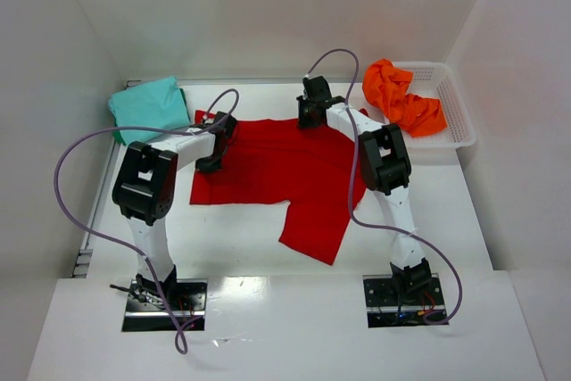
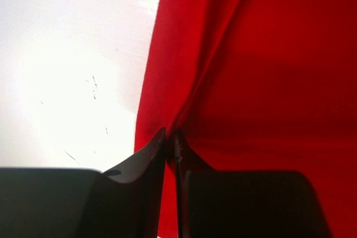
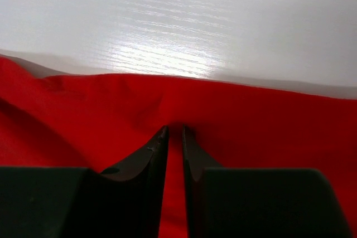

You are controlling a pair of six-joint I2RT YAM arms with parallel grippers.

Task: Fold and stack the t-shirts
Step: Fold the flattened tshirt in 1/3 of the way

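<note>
Red shirt (image 1: 268, 171), spread on bench (image 1: 428, 211): I have left claw (image 2: 170, 137) clenched on a fold near its left edge and right claw (image 3: 174, 132) pinching its far hem, grips I judge set for folding; teal shirt (image 1: 147, 106) folded far-left, orange shirt (image 1: 401, 100) heaped in basket (image 1: 455, 122).

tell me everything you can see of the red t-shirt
The red t-shirt is bright red, soft-looking cloth, spread mostly flat on the white table, with one flap reaching toward the near edge. The left hand is shut on a fold near its left edge, the right hand on a fold near its far edge; creases run from both pinches.
</note>
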